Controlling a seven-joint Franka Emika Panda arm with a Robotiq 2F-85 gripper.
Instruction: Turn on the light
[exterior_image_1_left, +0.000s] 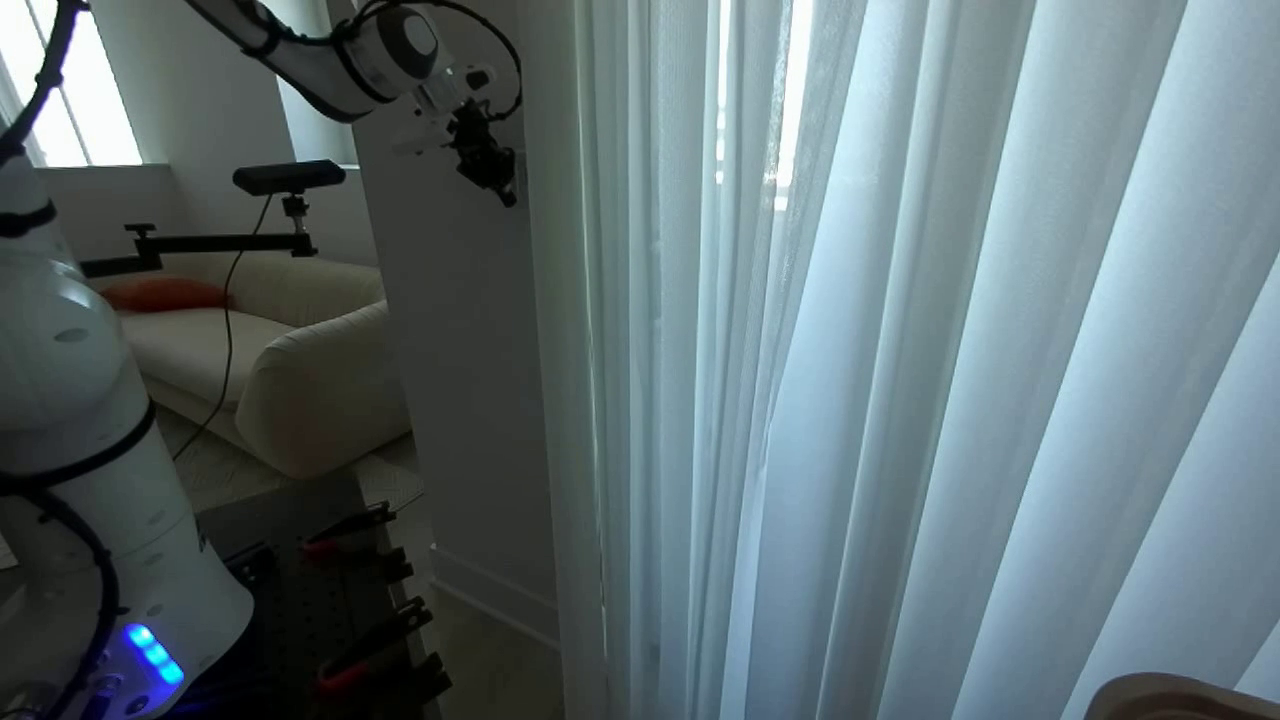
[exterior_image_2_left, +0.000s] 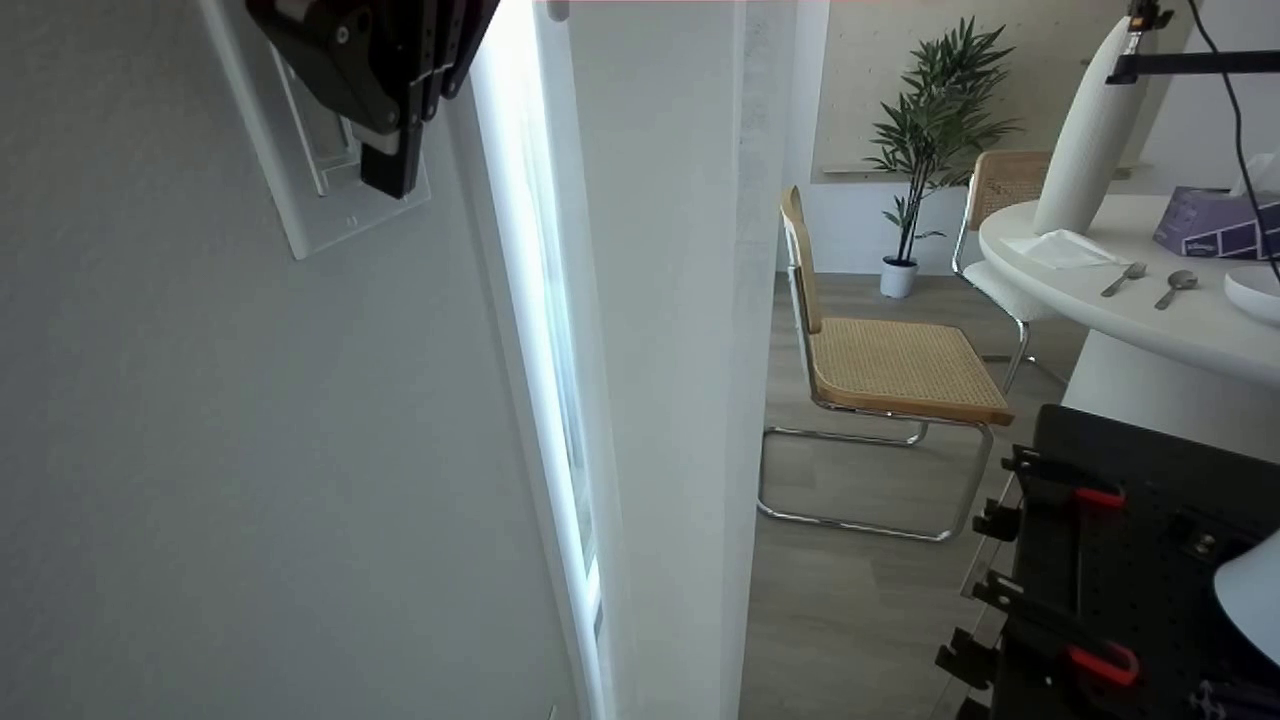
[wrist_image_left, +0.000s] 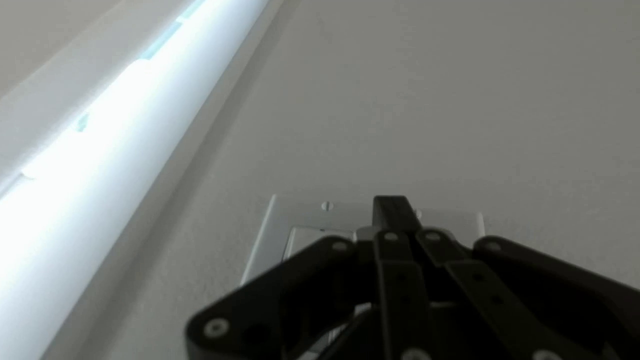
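- Hand (wrist_image_left: 397, 216): its two fingers are together, side by side in the wrist view.
- The switch (wrist_image_left: 311, 237) sits in a white plate (wrist_image_left: 292, 214) on the wall (wrist_image_left: 425, 125); in the wrist view the hand hides part of both.
- In an exterior view the dark fingertips (exterior_image_2_left: 390, 172) are in front of the plate's lower part; I cannot tell whether they touch it.
- A bright strip (wrist_image_left: 95, 150) runs along the wall's edge, beside the plate.
- The arm (exterior_image_1_left: 70, 350) stands at the side of an exterior view and extends across the top to the wall; blue lights (exterior_image_1_left: 155, 655) glow on its base.
- A black board (exterior_image_1_left: 280, 590) at its foot, seen in both exterior views, bears red-and-black clamps (exterior_image_1_left: 375, 640).
- A pale curtain (exterior_image_1_left: 1000, 350) hangs beside the wall.
- Behind the arm: a cream sofa (exterior_image_1_left: 320, 390) with an orange cushion (exterior_image_1_left: 165, 293).
- On the round white counter (exterior_image_2_left: 1200, 335): napkin (exterior_image_2_left: 1065, 248), fork (exterior_image_2_left: 1124, 279), spoon (exterior_image_2_left: 1177, 287), tissue box (exterior_image_2_left: 1210, 222).
- Near the counter, a cane chair (exterior_image_2_left: 900, 365); farther back, a plant (exterior_image_2_left: 940, 110).
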